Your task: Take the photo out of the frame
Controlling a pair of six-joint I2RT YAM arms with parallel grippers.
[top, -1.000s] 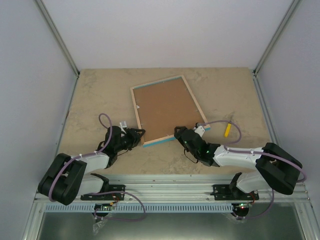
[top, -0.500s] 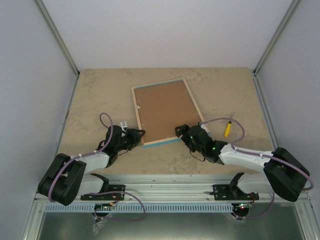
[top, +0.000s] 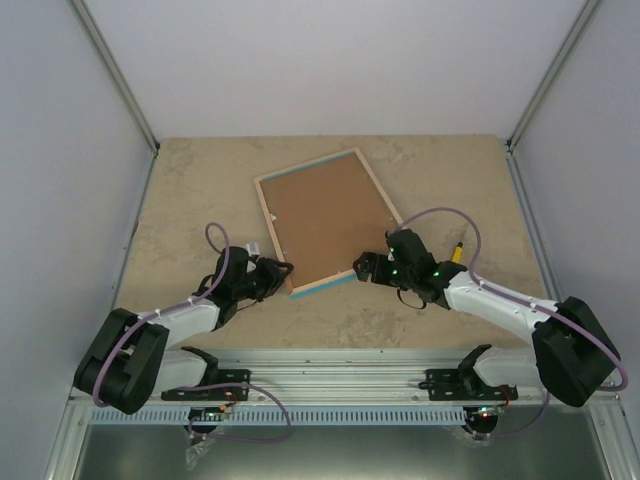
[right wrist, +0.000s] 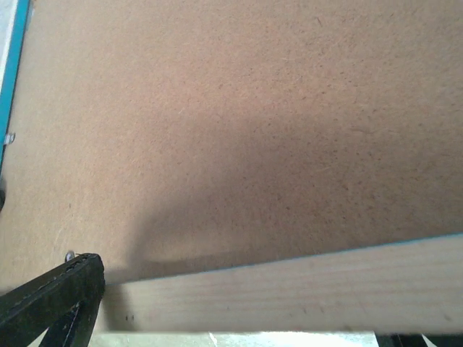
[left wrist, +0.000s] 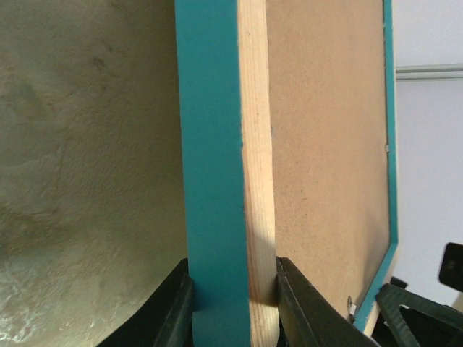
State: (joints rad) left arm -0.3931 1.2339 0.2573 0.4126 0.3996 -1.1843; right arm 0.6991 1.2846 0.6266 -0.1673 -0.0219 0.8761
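The frame (top: 325,220) lies face down on the table, its brown fibreboard back up, with a turquoise strip showing along the near edge. My left gripper (top: 283,272) is shut on the frame's near left corner. In the left wrist view the gripper (left wrist: 233,289) has its black fingers (left wrist: 177,303) pressed on the turquoise face and the wood rim of the frame (left wrist: 325,144). My right gripper (top: 372,266) stands open over the near right edge, holding nothing. In the right wrist view one finger (right wrist: 51,303) shows beside the frame's wood rim (right wrist: 289,289). The photo is hidden.
A small yellow object (top: 455,257) lies on the table right of the frame, by the right arm's purple cable. A small white bit (top: 250,246) sits near the left wrist. Small metal tabs (right wrist: 69,255) stick out of the frame's back. Grey walls close in the table.
My right gripper has opened wide, and its wrist has moved slightly right along the frame's near edge. The frame has swung slightly to the left. The left gripper keeps its grip.
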